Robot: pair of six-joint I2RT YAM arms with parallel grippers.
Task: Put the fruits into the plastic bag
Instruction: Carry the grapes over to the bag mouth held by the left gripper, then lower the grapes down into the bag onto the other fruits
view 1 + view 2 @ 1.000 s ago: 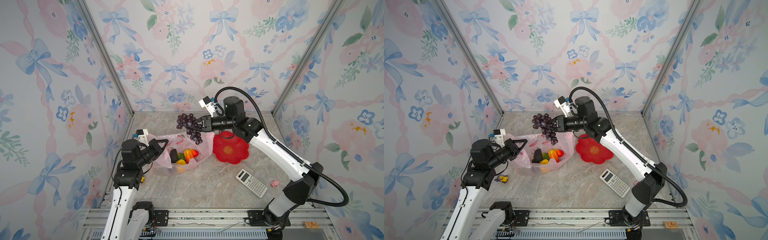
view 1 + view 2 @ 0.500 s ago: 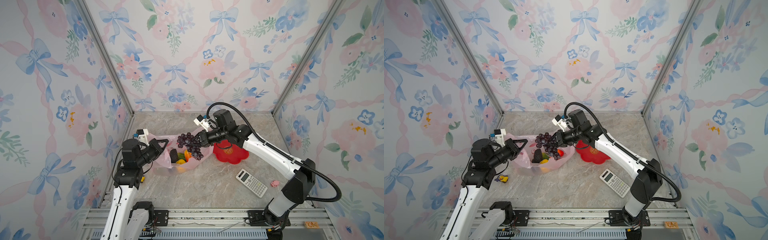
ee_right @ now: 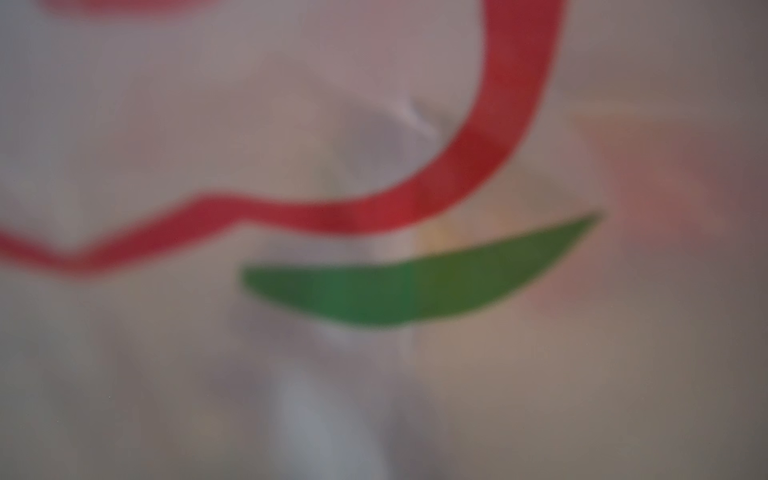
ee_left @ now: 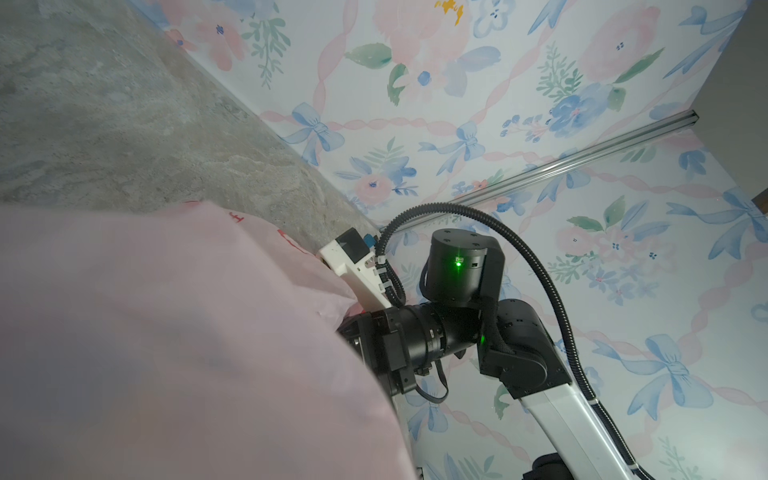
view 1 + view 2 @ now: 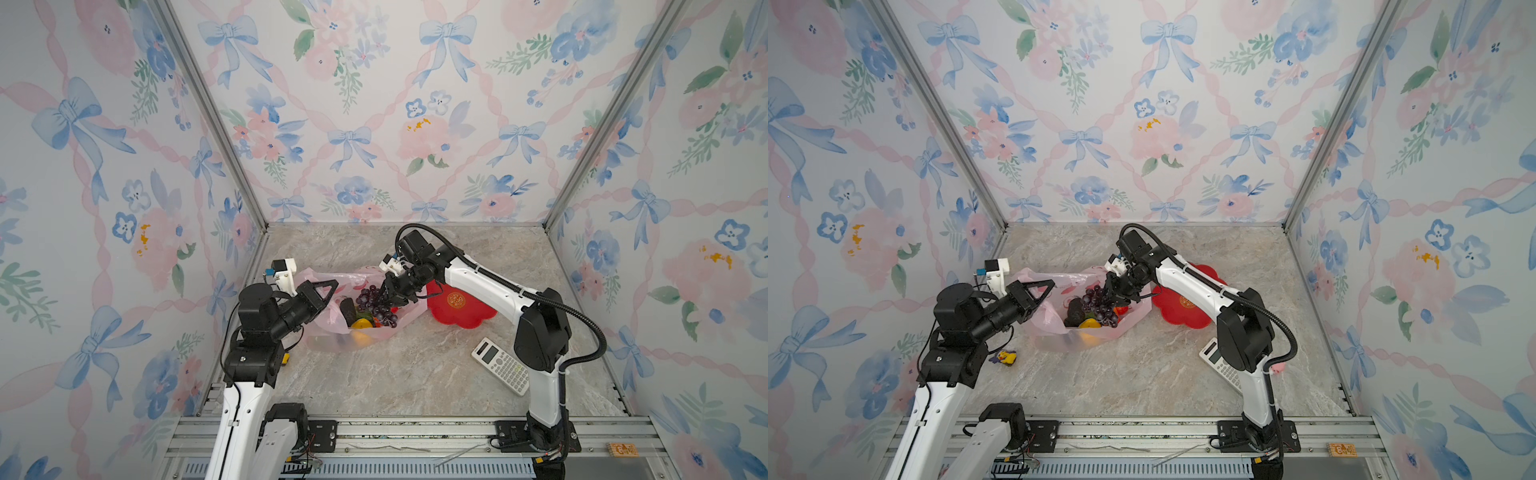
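Progress is judged as near complete: no fruit is seen outside the bag (image 5: 328, 332), and the red plate (image 5: 461, 309) just beside it carries none. The bag lies on the table (image 5: 395, 374), left of centre in both top views, with its mouth turned upward. Inside it, a dark avocado (image 5: 348, 309), a yellow fruit (image 5: 360, 324) and a red-orange fruit (image 5: 1121, 310) are seen; others may be hidden beneath. The grapes (image 5: 376, 305) are located in the mouth, on top of these fruits, with the right gripper (image 5: 392, 293) at the upper end of the bunch. Its fingers are set narrow and are judged to be closed on the bunch, though the contact itself is not clearly shown. The left gripper (image 5: 330, 291) is closed, and the near rim of the bag is judged to be pinched in it and held raised. Left to do, by judgement: release of the grapes and withdrawal of the right gripper. The bag is thin, translucent, pale pink and crinkled, printed with a red outline and a green leaf; in the right wrist view this film fills the frame, out of focus. The grapes are dark purple, glossy and loosely clustered.
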